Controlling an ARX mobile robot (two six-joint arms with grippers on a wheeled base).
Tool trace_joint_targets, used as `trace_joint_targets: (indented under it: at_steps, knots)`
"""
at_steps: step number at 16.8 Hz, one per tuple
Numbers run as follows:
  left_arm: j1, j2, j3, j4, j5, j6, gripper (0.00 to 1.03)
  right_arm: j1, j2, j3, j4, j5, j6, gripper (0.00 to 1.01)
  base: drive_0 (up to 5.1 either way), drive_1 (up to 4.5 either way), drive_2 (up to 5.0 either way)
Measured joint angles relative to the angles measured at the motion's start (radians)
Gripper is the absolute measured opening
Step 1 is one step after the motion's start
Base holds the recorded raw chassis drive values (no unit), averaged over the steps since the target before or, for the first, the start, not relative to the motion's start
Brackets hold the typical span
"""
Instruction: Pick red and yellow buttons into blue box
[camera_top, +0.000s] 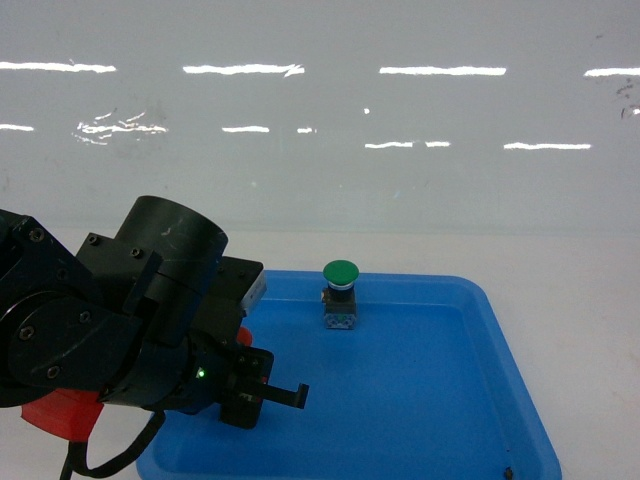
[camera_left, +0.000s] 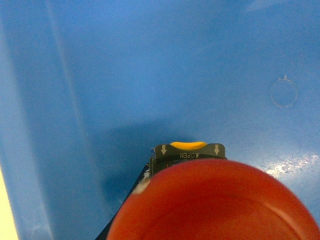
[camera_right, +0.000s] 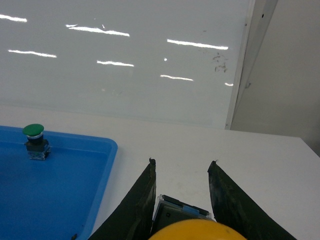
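Observation:
The red button's cap fills the bottom of the left wrist view, its dark base marked "OPEN" just beyond it. My left gripper is shut on it, with the fingers hidden behind the cap. Close under it lie a blue plastic floor and a sloping wall; I cannot tell whether this is the blue box or the tray. In the head view a red patch shows under the left arm. My right gripper is shut on the yellow button, its dark fingers flanking the base above the white table.
A shallow blue tray lies on the white table, and a green-capped button stands upright near its far edge. The same green button shows in the right wrist view. A glossy white wall stands behind the table.

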Motion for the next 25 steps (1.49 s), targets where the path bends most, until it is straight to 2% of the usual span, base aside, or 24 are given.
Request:
trace_joint_targets:
  at_steps: [2, 4, 8, 9, 10, 11, 12, 13, 16, 23, 25]
  knots:
    - [0.002, -0.001, -0.025, 0.056, -0.018, 0.006, 0.25, 0.0, 0.0, 0.0, 0.0, 0.0, 0.0, 0.29, 0.0, 0.0, 0.0]
    - [0.005, -0.011, -0.053, 0.114, -0.05, 0.029, 0.25, 0.0, 0.0, 0.0, 0.0, 0.0, 0.0, 0.29, 0.0, 0.0, 0.0]
    - [0.031, -0.131, -0.117, 0.205, -0.07, 0.072, 0.25, 0.0, 0.0, 0.0, 0.0, 0.0, 0.0, 0.29, 0.0, 0.0, 0.0]
    - [0.058, -0.242, -0.168, 0.297, -0.072, 0.085, 0.25, 0.0, 0.0, 0.0, 0.0, 0.0, 0.0, 0.29, 0.0, 0.0, 0.0]
    - [0.077, -0.457, -0.297, 0.491, -0.089, 0.08, 0.25, 0.0, 0.0, 0.0, 0.0, 0.0, -0.001, 0.29, 0.0, 0.0, 0.0]
    - [0.11, -0.702, -0.462, 0.535, -0.099, 0.07, 0.25, 0.0, 0.0, 0.0, 0.0, 0.0, -0.001, 0.29, 0.0, 0.0, 0.0]
    - [0.178, -0.963, -0.571, 0.371, -0.102, 0.051, 0.25, 0.0, 0.0, 0.0, 0.0, 0.0, -0.001, 0.29, 0.0, 0.0, 0.0]
    - [0.185, -1.118, -0.578, 0.275, -0.095, 0.051, 0.25, 0.0, 0.0, 0.0, 0.0, 0.0, -0.002, 0.29, 0.0, 0.0, 0.0]
    - [0.178, -1.344, -0.578, 0.099, -0.084, 0.056, 0.25, 0.0, 0.0, 0.0, 0.0, 0.0, -0.002, 0.29, 0.0, 0.0, 0.0]
    - [0.143, -1.45, -0.578, -0.022, -0.107, 0.056, 0.25, 0.0, 0.0, 0.0, 0.0, 0.0, -0.002, 0.29, 0.0, 0.0, 0.0]
    - [0.111, -1.476, -0.579, -0.027, -0.114, 0.06, 0.25, 0.0, 0.0, 0.0, 0.0, 0.0, -0.002, 0.29, 0.0, 0.0, 0.0]
